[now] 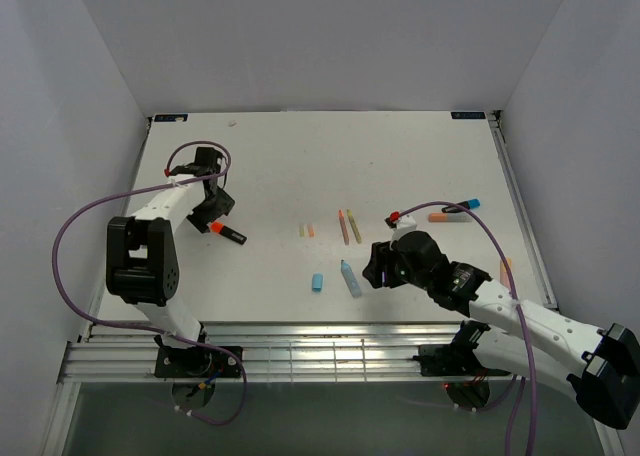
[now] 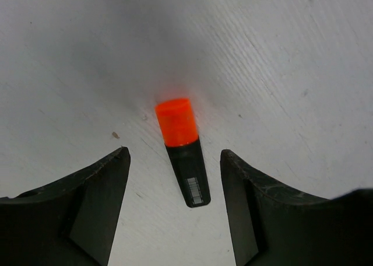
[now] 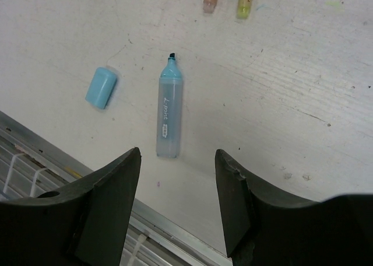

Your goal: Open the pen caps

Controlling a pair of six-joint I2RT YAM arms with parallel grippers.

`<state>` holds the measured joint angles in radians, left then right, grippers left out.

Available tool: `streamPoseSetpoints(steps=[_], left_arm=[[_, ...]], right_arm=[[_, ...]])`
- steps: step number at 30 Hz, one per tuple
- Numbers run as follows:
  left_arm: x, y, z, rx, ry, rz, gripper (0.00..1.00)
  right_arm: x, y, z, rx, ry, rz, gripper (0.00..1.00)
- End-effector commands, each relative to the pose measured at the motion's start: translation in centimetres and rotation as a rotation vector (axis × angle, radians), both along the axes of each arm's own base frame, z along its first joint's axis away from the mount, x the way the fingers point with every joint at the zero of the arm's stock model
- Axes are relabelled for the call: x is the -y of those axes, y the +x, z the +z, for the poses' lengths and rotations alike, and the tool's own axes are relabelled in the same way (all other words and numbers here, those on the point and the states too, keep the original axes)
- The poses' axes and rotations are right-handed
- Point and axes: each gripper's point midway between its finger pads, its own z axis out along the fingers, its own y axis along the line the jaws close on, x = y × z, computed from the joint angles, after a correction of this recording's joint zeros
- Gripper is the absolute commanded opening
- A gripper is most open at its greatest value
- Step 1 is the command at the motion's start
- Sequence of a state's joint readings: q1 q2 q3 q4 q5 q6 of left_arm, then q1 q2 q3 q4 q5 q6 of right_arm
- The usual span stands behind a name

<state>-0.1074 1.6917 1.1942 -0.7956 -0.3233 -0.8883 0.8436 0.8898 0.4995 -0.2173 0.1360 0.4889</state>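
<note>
left gripper [image 2: 173,161]: claw open, fingers standing apart on either side of a black barrel [image 2: 189,175], touching nothing. the orange cap [image 2: 176,122] is seated on that barrel, towards the left edge of the worktop [image 1: 400,156].

right gripper [image 3: 176,153]: claw open and empty, over a blue marker [image 3: 169,114] by the near edge. its blue cap [image 3: 101,87] lies apart beside it, already off.

judgement: the step in hand is the orange cap, not yet opened. the next move calls for the left claw to close on the barrel, clear of the cap. the right claw would then cross over, pinch the cap and pull in line with the barrel.
</note>
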Motion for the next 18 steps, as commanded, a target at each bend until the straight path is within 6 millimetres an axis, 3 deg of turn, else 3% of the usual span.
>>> streamPoseSetpoints(steps=[1, 8, 18], left_arm=[[-0.7, 1.2, 0.7, 0.035, -0.017, 0.024, 0.74], [-1.1, 1.8, -1.0, 0.017, -0.032, 0.048, 0.73], [-0.9, 1.0, -3.7, -0.024, -0.05, 0.093, 0.7]], right_arm=[[0.0, 1.0, 2.4, 0.067, 0.015, -0.014, 0.6], [0.3, 1.1, 2.5, 0.083, 0.007, -0.015, 0.6], [0.4, 1.1, 2.3, 0.084, 0.003, -0.015, 0.6]])
